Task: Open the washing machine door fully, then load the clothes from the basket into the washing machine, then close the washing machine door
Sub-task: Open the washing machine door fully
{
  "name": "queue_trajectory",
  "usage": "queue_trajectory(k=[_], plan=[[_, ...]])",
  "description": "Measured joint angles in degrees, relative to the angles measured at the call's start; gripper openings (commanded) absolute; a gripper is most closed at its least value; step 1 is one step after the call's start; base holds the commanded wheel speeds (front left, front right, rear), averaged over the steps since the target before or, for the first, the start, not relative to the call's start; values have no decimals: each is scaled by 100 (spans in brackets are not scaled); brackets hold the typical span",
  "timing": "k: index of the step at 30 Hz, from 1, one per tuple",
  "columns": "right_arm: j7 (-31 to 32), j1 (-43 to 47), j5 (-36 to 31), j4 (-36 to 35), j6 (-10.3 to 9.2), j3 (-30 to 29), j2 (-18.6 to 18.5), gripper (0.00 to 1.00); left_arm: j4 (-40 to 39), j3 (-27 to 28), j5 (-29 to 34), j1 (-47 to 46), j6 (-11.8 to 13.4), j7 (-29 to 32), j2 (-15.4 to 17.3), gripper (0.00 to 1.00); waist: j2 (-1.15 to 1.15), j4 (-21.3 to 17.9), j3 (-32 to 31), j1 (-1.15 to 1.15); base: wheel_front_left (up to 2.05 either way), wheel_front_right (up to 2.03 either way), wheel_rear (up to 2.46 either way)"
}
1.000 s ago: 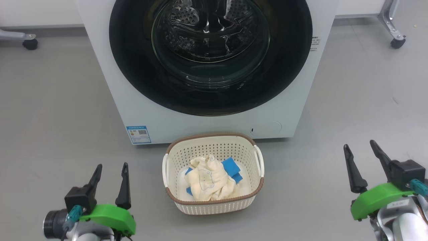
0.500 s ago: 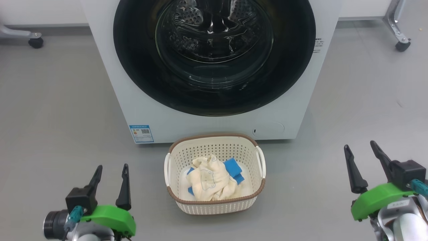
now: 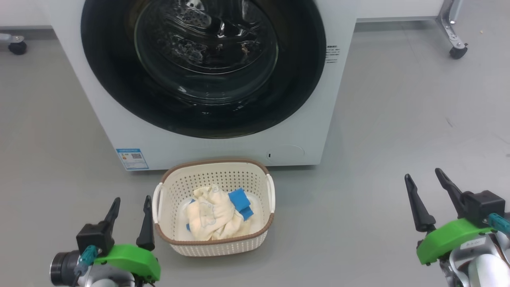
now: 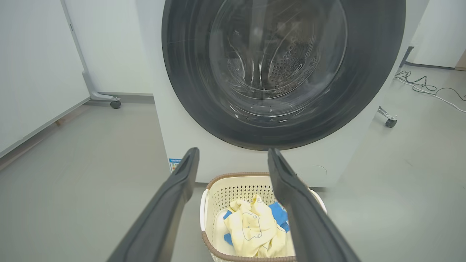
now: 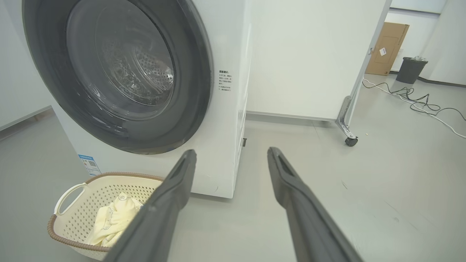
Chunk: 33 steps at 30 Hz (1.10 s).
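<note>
The white washing machine (image 3: 99, 119) stands ahead with its round black-rimmed door (image 3: 303, 79) shut against the front; the steel drum shows through the glass. On the floor just before it sits the cream basket (image 3: 213, 245) holding the pale yellow and blue clothes (image 3: 213, 215). My left gripper (image 3: 132, 198) is open and empty, close beside the basket's left handle. My right gripper (image 3: 422, 172) is open and empty, well to the right over bare floor. The left wrist view looks past the open left gripper (image 4: 233, 150) at the basket (image 4: 233, 189) and clothes (image 4: 255, 229). The right wrist view has the open right gripper (image 5: 230, 150) and the basket (image 5: 91, 189) at lower left.
Wheeled partition feet stand behind the machine at the right (image 3: 454, 44) and left (image 3: 16, 46). Cables (image 5: 415, 98) lie on the floor to the far right, near a dark bin (image 5: 410, 69) and a cardboard box (image 5: 386, 47). Grey floor surrounds the basket.
The whole head picture has shifted left, so the camera has turned right. Both grippers hold the same open pose; the basket and door are as before.
</note>
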Motion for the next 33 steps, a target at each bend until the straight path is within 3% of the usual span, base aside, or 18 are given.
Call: queue_trajectory(k=[15, 33], plan=[[7, 0, 1, -14, 0, -88, -9, 100, -92, -64, -102, -1, -62, -52, 12, 100, 0, -18, 30, 0, 97, 97, -195], [7, 0, -1, -19, 1, -98, 4, 100, -100, -172, -59, 1, 57, -94, 90, 100, 0, -62, 44, 0, 7, 7, -14]])
